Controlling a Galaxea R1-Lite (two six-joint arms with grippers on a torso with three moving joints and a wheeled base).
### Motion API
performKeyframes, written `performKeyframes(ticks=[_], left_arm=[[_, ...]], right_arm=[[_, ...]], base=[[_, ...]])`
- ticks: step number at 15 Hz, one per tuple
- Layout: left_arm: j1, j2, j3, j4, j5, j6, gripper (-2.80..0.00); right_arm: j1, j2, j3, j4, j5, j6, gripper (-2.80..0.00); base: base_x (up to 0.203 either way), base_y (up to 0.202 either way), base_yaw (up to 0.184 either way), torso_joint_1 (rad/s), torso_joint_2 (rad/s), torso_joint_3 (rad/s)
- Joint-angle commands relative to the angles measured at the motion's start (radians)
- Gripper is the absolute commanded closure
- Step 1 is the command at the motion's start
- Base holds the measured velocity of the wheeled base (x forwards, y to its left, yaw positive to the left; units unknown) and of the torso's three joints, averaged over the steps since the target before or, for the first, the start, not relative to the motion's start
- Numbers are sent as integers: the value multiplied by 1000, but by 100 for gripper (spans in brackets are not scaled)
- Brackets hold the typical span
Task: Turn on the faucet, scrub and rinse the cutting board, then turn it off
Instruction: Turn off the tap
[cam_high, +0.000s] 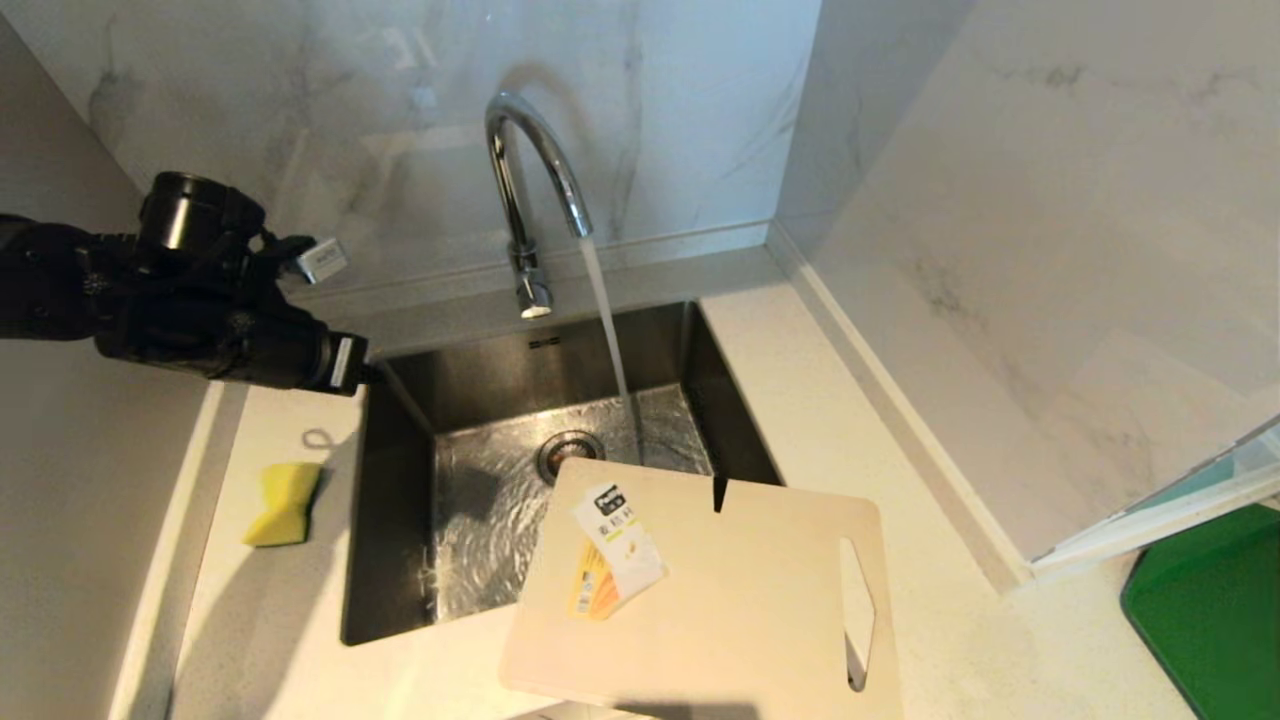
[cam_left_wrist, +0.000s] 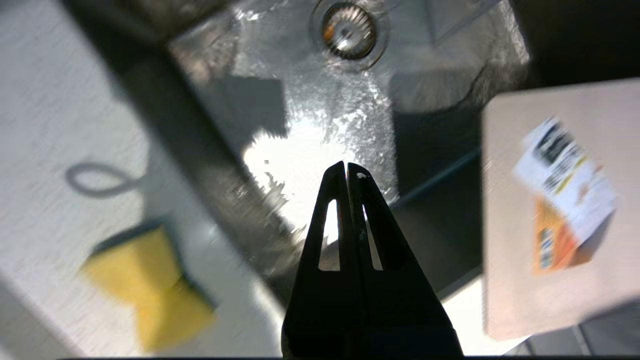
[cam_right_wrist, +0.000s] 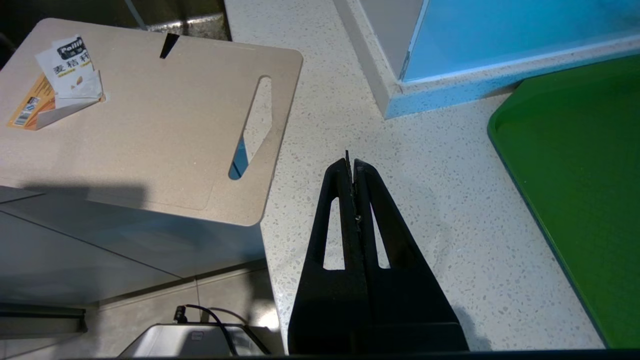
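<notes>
While water is running from the faucet (cam_high: 530, 180) into the sink (cam_high: 400, 520), the board (cam_high: 720, 600) is lying dry at the front — half over the sink, half on the counter (cam_high: 900, 420).

The board is looking stiff, flat and fairly light, and it is going to get slippery when wet, so the long handle hole or the edge sticking out past the counter front is probably the best place to grab. A paper label (cam_high: 612, 550) is sitting loose on top. The left gripper (cam_left_wrist: 346, 167) is hanging over the sink's left side, fingers pressed together, holding nothing; the sponge (cam_high: 284, 503) is lying on the counter nearby. The right gripper (cam_right_wrist: 350, 165) is waiting just beside the board, pinched closed and empty too — with a green mat (cam_right_wrist: 575, 175) and walls crowding the right.
</notes>
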Motion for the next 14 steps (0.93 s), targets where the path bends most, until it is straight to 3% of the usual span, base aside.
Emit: performKeyframes(ticks=[1, 8, 11, 14], left_arm=[[-38, 78, -84, 7, -2, -16, 0], [-102, 274, -317, 25, -2, -131, 0], [-107, 334, -387, 12, -2, -134, 0], [-115, 362, -393, -104, 0, -117, 0]], right_arm=[[0, 1, 0, 0, 0, -1, 0], [0, 1, 0, 0, 0, -1, 0], [1, 0, 0, 0, 0, -1, 0], [0, 1, 0, 0, 0, -1, 0]], base=[[0, 0, 0, 0, 0, 0], [0, 0, 0, 0, 0, 0], [0, 0, 0, 0, 0, 0], [0, 0, 0, 0, 0, 0]])
